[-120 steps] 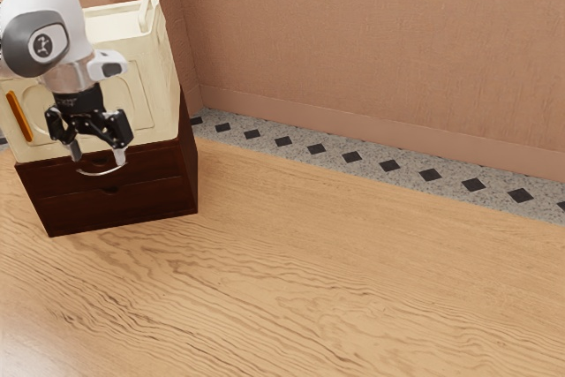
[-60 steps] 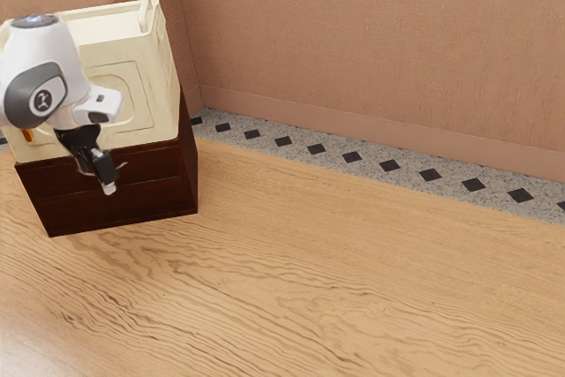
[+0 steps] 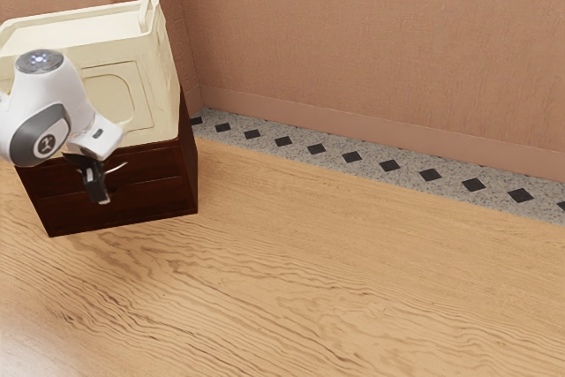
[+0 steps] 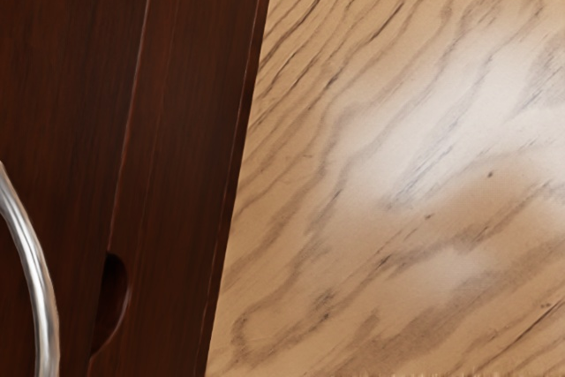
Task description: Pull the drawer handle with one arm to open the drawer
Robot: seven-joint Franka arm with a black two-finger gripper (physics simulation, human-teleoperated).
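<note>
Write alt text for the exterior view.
A robot arm has its black gripper at the curved metal handle of a dark cabinet whose drawers look shut. A cream box stands on top; a wooden surface spreads in front.

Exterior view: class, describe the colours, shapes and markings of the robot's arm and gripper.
The arm has a smooth, rounded white shell. A dark grey cover curves around its side, bearing a small, dark round badge with a pale mark. A grey disc with small bluish-white spots caps the top. The gripper is mainly black and narrow.
</note>
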